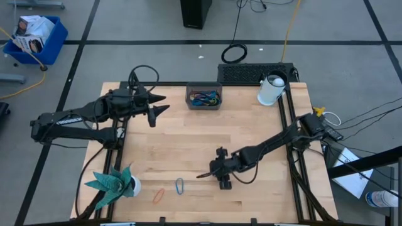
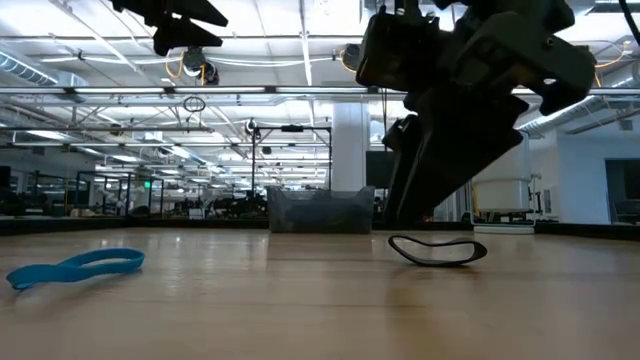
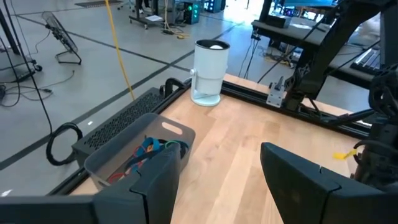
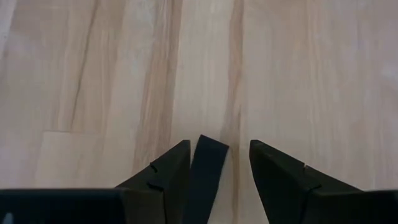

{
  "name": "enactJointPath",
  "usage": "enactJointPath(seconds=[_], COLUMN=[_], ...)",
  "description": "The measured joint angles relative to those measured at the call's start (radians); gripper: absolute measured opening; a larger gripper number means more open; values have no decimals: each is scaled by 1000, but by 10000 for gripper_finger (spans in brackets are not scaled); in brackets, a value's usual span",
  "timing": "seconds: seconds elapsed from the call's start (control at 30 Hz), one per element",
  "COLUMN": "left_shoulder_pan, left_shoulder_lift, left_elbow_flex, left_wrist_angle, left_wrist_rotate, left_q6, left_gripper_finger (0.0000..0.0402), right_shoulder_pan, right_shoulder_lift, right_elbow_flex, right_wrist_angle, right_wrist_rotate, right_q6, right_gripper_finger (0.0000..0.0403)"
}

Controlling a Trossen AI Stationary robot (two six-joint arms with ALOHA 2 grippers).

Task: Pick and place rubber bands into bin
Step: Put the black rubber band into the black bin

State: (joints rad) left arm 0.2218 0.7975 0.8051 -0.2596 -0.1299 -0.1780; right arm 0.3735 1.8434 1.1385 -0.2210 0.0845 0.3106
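A black rubber band (image 2: 430, 250) lies flat on the table by my right gripper (image 1: 202, 175). That gripper is open and low over the table. In the right wrist view one end of the black band (image 4: 206, 163) lies between its fingers, close to one of them. A blue band (image 1: 179, 186) and an orange band (image 1: 158, 195) lie near the table's near edge; the blue one also shows in the low view (image 2: 75, 267). The dark grey bin (image 1: 204, 98) at the far edge holds several coloured bands (image 3: 144, 151). My left gripper (image 1: 165, 103) is open and empty, raised left of the bin. My right gripper's open fingers come slanting down from the table's right side and stand on either side of the black band's end (image 4: 210, 149). The band lies close along the inner side of one finger (image 4: 174, 168); I cannot tell whether it touches. The band rests flat on the table.
A white cylindrical container (image 1: 271, 90) stands at the far right corner. A green paper plant (image 1: 113, 182) stands at the near left corner. A black keyboard-like block (image 1: 254, 72) lies just beyond the far edge. Bare wood lies across the table's middle.
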Motion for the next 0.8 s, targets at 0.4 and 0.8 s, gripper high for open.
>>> enactJointPath(seconds=[0.4,0.8], left_shoulder_pan=[0,0], left_shoulder_lift=[1,1], left_elbow_flex=[0,0], left_wrist_angle=[-13,-36], left_wrist_rotate=[1,0], left_q6=[0,-1], left_gripper_finger=[230,230], right_shoulder_pan=[7,14], right_shoulder_lift=[74,75], right_elbow_flex=[0,1], right_wrist_angle=[26,27], right_wrist_rotate=[-3,-3], right_q6=[23,70], right_gripper_finger=[161,161])
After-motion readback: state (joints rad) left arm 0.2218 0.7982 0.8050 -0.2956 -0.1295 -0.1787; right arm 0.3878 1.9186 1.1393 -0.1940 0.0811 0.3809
